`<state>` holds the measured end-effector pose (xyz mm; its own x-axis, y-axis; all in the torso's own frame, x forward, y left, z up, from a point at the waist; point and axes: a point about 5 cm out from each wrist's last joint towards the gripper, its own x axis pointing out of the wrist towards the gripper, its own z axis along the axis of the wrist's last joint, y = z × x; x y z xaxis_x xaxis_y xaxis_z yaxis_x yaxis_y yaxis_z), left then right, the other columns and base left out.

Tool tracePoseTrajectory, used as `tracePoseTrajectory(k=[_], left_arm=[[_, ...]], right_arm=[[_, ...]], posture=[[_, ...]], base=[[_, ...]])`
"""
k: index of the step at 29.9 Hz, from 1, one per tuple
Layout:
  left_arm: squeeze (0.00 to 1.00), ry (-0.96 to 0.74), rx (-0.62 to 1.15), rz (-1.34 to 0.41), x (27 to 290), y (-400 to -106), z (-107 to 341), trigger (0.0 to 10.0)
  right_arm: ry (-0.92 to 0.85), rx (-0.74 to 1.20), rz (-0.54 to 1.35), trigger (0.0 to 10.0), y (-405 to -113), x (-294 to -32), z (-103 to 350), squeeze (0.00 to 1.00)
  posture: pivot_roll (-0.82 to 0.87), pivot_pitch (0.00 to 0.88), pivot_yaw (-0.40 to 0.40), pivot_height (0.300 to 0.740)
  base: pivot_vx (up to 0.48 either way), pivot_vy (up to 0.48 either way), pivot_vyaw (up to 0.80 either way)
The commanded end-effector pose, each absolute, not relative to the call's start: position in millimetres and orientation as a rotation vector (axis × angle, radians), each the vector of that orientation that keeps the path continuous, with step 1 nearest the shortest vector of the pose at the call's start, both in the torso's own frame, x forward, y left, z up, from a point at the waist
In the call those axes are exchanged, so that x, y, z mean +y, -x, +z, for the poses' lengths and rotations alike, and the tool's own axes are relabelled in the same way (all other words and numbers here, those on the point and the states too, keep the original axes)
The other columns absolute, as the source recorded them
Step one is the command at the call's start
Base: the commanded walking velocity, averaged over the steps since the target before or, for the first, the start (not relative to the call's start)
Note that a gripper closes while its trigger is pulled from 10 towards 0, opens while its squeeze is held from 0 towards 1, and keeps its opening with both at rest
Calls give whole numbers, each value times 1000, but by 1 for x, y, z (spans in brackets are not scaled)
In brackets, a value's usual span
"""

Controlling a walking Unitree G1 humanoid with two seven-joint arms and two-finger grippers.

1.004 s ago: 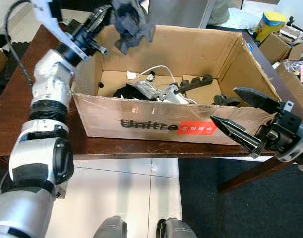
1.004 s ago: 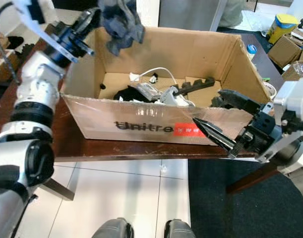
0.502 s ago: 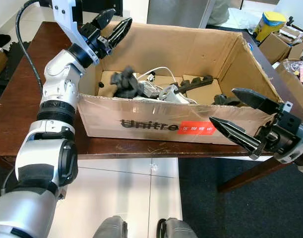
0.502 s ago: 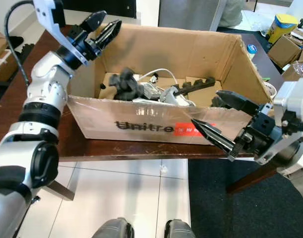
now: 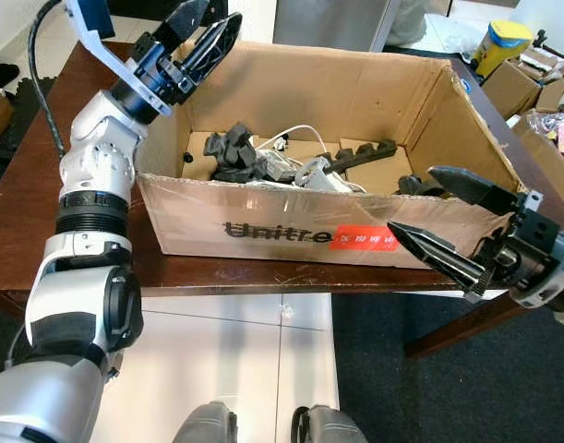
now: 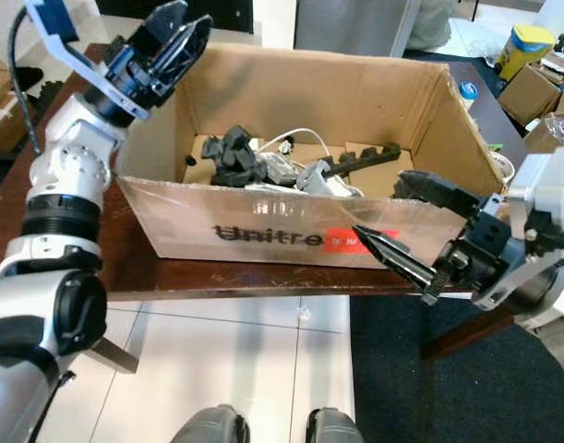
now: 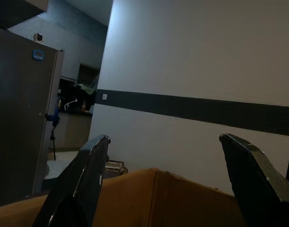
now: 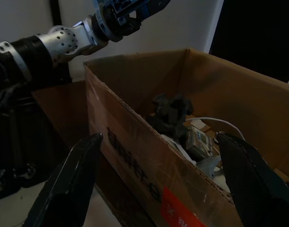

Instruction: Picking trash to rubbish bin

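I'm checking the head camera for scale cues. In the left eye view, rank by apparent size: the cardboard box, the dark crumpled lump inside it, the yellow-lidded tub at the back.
1. Cardboard box, by far the largest.
2. Dark crumpled lump.
3. Yellow-lidded tub.

The lump and tub look nearly alike, and the tub stands farther off, so their order is unsure.

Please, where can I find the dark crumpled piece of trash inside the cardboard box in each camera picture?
Left eye view: dark crumpled piece lies in the box's left part, near the front wall.
Right eye view: same place, left of the white cable.
Left wrist view: not in it; the box's edge is seen.
Right wrist view: inside, behind the printed wall.
Shared landmark: the cardboard box.
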<state>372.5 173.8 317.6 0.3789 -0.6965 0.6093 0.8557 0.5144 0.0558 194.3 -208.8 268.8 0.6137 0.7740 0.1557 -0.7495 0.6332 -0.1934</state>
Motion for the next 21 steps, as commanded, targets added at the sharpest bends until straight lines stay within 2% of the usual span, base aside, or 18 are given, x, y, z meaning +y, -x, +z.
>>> tracePoseTrajectory(k=[1, 7, 12, 21], left_arm=[[0, 305, -635, -1014, 185, -370, 318, 10000], [0, 435, -676, -1035, 214, -360, 324, 10000], [0, 453, -638, -1011, 228, -358, 317, 10000], [0, 462, -522, -1012, 223, -360, 288, 10000]], right_arm=[[132, -262, 927, 10000, -188, -203, 274, 0], [101, -303, 989, 10000, -184, -198, 277, 0], [80, -289, 1013, 10000, -186, -194, 272, 0], [-8, -180, 1030, 10000, -199, -186, 242, 0]], posture=[[71, 91, -18, 740], [76, 84, -21, 740], [80, 79, -23, 740], [87, 65, -32, 740]], base=[[0, 0, 0], [0, 0, 0], [0, 0, 0], [-270, 0, 0]])
